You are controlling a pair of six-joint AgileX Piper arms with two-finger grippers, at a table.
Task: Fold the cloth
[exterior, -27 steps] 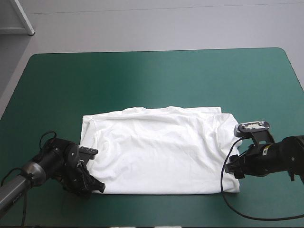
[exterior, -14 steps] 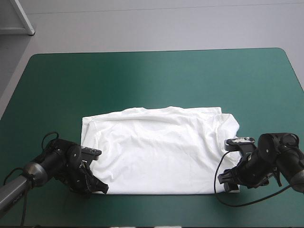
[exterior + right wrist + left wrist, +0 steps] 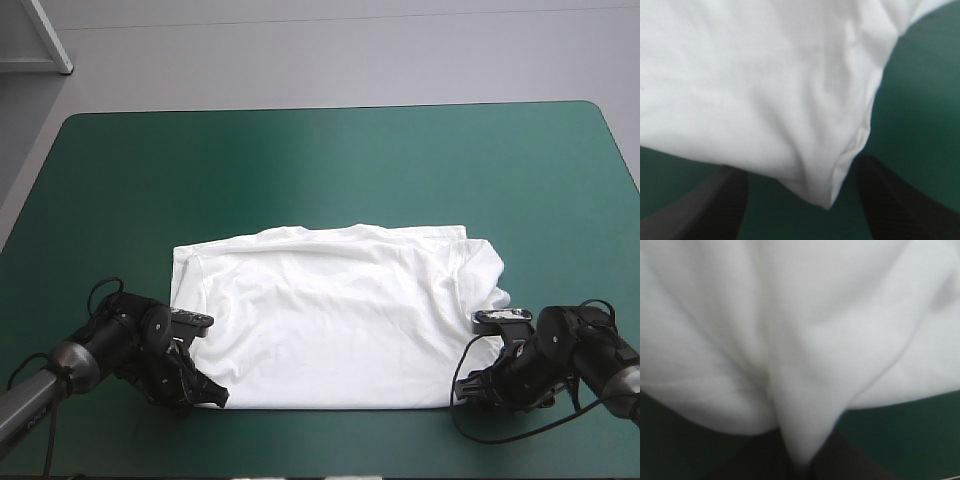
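Observation:
The white T-shirt (image 3: pixel 335 320) lies spread flat in a wide rectangle on the near half of the teal-green table (image 3: pixel 300 160). At its near-left corner sits my left gripper (image 3: pixel 213 396). In the left wrist view that gripper (image 3: pixel 797 466) is shut on a pinched fold of the T-shirt (image 3: pixel 800 315). My right gripper (image 3: pixel 463 388) rests low at the near-right corner. In the right wrist view it (image 3: pixel 802 170) stands open, its black fingers (image 3: pixel 890 200) on either side of the T-shirt's (image 3: pixel 750 85) hemmed corner, which points in between them.
Bare teal-green cover stretches beyond the shirt to the far edge (image 3: pixel 330 107) and on both sides. Only a narrow strip of cover (image 3: pixel 330 440) lies between the shirt's near hem and the table's near edge.
My right arm has swung down and inward from the shirt's right side to its near-right corner, and that corner has pulled in slightly. My left gripper has barely shifted.

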